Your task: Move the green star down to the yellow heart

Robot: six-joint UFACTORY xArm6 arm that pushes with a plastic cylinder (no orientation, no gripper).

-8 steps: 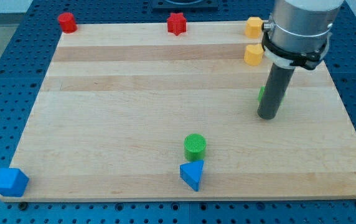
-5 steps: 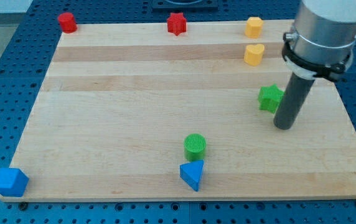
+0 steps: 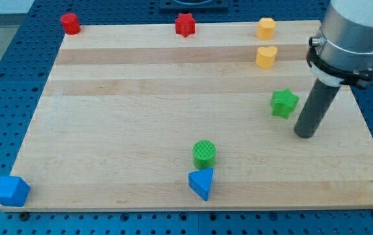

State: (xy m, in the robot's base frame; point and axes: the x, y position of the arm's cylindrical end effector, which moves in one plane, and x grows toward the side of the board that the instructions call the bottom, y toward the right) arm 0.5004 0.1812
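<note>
Green star (image 3: 283, 103) sits apart from the yellow heart (image 3: 265, 57), which lies at its 11 o'clock, so the joining push is undone; the rod's tip (image 3: 305, 135), no pincer fitted, rests near the star's 4 o'clock, not touching.

My tip (image 3: 306, 135) low at the view's right, dark rod upright beneath the grey wrist.

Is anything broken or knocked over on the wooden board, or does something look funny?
Nothing looks broken or tipped. The only odd thing: the blue cube sits at the wooden board's bottom-left corner, poking over the edge. My tip rests just right of and below the green star, with the yellow heart above it.
</note>
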